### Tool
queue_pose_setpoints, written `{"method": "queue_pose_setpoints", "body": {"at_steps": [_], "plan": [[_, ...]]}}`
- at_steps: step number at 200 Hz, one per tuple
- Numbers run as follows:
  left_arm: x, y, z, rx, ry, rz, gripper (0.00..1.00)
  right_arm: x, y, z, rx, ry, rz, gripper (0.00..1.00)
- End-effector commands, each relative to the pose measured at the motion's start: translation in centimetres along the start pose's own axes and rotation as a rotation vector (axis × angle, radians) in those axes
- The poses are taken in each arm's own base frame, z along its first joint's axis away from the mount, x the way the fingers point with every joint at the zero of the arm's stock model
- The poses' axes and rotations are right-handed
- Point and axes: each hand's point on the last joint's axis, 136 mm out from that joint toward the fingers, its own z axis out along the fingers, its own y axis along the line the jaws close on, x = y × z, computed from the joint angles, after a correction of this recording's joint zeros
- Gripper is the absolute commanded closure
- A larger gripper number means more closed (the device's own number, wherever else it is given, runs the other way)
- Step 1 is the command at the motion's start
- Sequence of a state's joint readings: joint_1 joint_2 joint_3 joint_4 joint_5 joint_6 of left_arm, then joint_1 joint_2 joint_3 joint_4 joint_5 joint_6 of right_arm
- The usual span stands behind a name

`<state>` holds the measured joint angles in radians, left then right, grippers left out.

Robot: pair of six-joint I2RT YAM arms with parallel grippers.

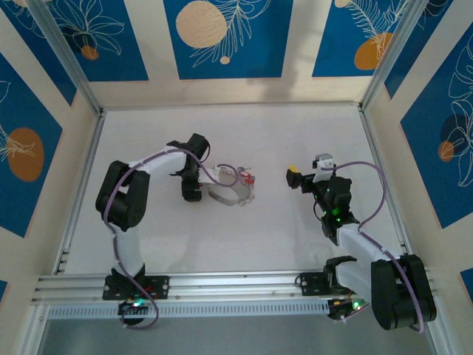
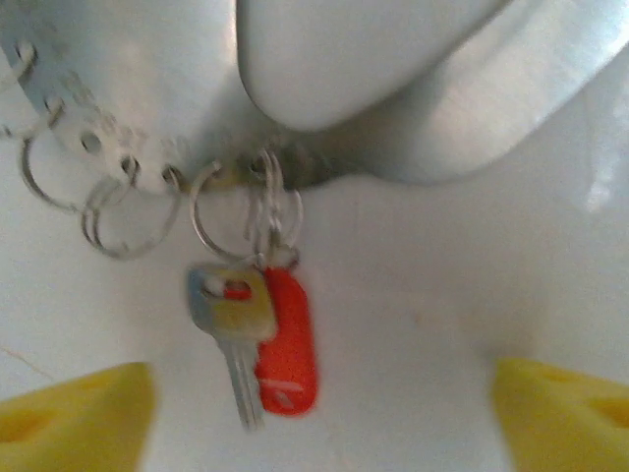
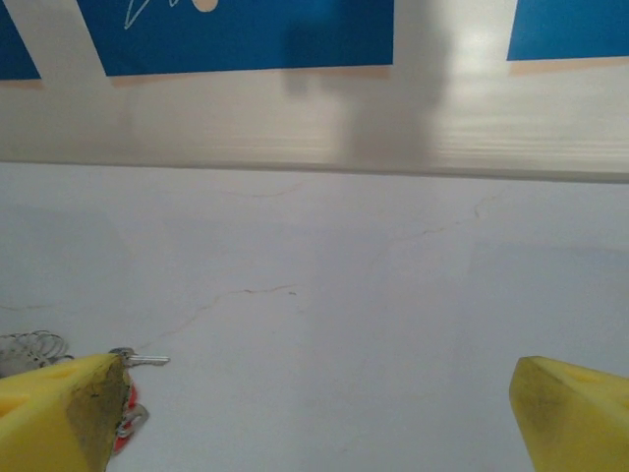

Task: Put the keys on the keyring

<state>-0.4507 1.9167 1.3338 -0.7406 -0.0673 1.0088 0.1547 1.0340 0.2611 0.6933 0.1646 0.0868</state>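
The keyring lies mid-table as a pale silvery hoop; in the left wrist view it is a broad metal band with small split rings along its edge. One of the keys, silvery with a red tag, hangs from a ring on that band. Red tags show at the hoop's far side. My left gripper sits just left of the hoop, open, its yellow fingertips wide apart and clear of the key. My right gripper is open right of the hoop, nothing between its fingers.
In the right wrist view a key tip and a bit of red tag peek past the left fingertip, with a small wire coil beside them. Patterned walls and a metal rail bound the white table.
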Motion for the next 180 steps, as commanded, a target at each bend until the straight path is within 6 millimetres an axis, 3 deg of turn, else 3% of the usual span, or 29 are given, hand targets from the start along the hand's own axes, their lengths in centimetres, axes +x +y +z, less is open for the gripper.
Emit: {"method": "queue_pose_setpoints", "body": {"at_steps": [1, 30, 47, 63, 97, 111, 128, 158, 175, 180], "plan": [[-0.2, 1.5, -4.0, -0.115, -0.129, -0.151, 0.00, 0.5, -1.4, -0.4, 0.076, 0.018, -0.046, 0.01], [0.4, 3.3, -7.7, -0.239, -0.315, -0.382, 0.00, 1.7, -1.6, -0.4, 0.091, 0.054, -0.064, 0.01], [2.7, 5.4, -9.1, -0.406, -0.368, -0.624, 0.00, 2.7, -1.5, -0.2, 0.085, 0.070, -0.067, 0.01], [4.4, 5.8, -9.5, -0.540, -0.456, -0.768, 0.00, 3.6, -1.5, 0.2, 0.080, 0.073, -0.056, 0.01], [6.5, 5.9, -9.2, -0.660, -0.637, -0.937, 0.00, 3.8, -1.1, 1.7, 0.054, 0.052, -0.082, 0.01], [7.0, 6.0, -8.4, -0.678, -0.647, -0.961, 0.00, 3.8, -0.6, 2.6, 0.029, 0.061, -0.130, 0.01], [9.0, 6.3, -7.0, -0.723, -0.616, -1.073, 0.00, 4.7, -0.4, 3.6, 0.008, 0.078, -0.159, 0.01], [9.3, 6.9, -6.0, -0.735, -0.638, -1.046, 0.00, 5.0, -2.6, 4.1, 0.079, 0.084, -0.093, 0.01], [10.7, 7.3, -5.5, -0.722, -0.651, -1.115, 0.00, 6.4, -4.1, 4.2, 0.090, 0.100, -0.020, 0.01], [11.1, 7.4, -5.5, -0.728, -0.666, -1.134, 0.00, 5.8, -4.3, 4.5, 0.088, 0.061, -0.012, 0.01]]}}
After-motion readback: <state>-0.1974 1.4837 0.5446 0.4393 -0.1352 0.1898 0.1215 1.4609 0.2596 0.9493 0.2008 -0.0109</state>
